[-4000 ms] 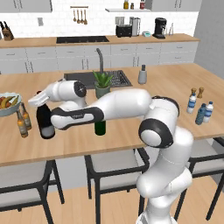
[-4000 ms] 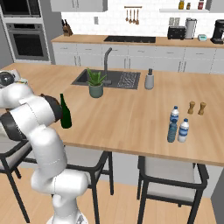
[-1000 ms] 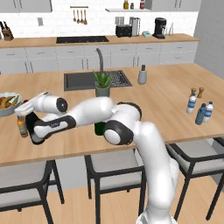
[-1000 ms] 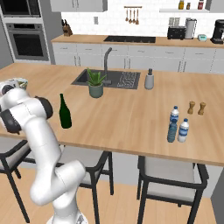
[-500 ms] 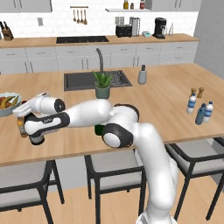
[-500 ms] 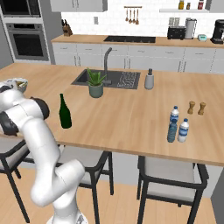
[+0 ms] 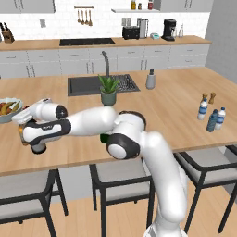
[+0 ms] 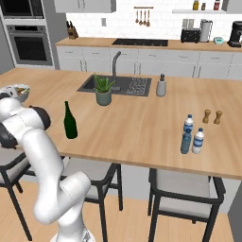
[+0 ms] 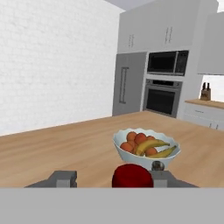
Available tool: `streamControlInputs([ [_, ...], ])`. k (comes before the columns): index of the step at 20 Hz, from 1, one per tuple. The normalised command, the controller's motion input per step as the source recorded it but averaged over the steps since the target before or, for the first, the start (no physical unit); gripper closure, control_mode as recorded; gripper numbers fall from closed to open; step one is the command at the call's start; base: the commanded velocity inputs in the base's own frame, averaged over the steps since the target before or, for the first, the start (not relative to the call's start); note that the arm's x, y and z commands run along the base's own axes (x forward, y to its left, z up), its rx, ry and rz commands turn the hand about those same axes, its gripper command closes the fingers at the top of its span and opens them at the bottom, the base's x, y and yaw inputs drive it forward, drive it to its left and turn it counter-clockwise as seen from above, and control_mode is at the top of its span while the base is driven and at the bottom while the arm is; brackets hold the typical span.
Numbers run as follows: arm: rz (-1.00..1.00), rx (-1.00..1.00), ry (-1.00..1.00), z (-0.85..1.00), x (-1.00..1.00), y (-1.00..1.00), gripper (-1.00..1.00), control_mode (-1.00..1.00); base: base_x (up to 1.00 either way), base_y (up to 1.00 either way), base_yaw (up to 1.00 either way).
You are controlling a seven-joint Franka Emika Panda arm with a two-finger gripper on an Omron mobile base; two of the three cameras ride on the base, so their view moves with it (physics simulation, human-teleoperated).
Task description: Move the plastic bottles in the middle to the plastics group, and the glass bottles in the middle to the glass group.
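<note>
The black wine bottle's red foil top stands between the fingertips of my gripper, which is open, with a gap on the left side. My hand is low over the counter's left end and hides that bottle; a sliver of an amber bottle shows beside it. The dark green wine bottle stands alone in the middle, mostly behind my arm in the left base view. At the right, the blue-tinted bottle stands with the two blue-capped water bottles.
A white fruit bowl sits just beyond the hand, also at the counter's left end. A potted plant and sink lie mid-counter. Two brown shakers stand behind the water bottles. Chairs line the near edge.
Over four seconds my arm swung left with the black wine bottle to the amber bottles. In the last second the hand settled slightly lower; the other bottles stayed put.
</note>
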Motion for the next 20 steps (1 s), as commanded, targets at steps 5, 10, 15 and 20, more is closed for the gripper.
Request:
streamControlInputs([
  [5, 0.0, 0.0, 0.0, 0.0, 0.0, 0.0, -1.0, -1.0, 0.0, 0.0, 0.0],
  [10, 0.0, 0.0, 0.0, 0.0, 0.0, 0.0, -1.0, -1.0, 0.0, 0.0, 0.0],
  [15, 0.0, 0.0, 0.0, 0.0, 0.0, -0.01, -1.0, -1.0, 0.0, 0.0, 0.0],
  [20, 0.0, 0.0, 0.0, 0.0, -0.1, -0.34, -1.0, -1.0, 0.0, 0.0, 0.0],
])
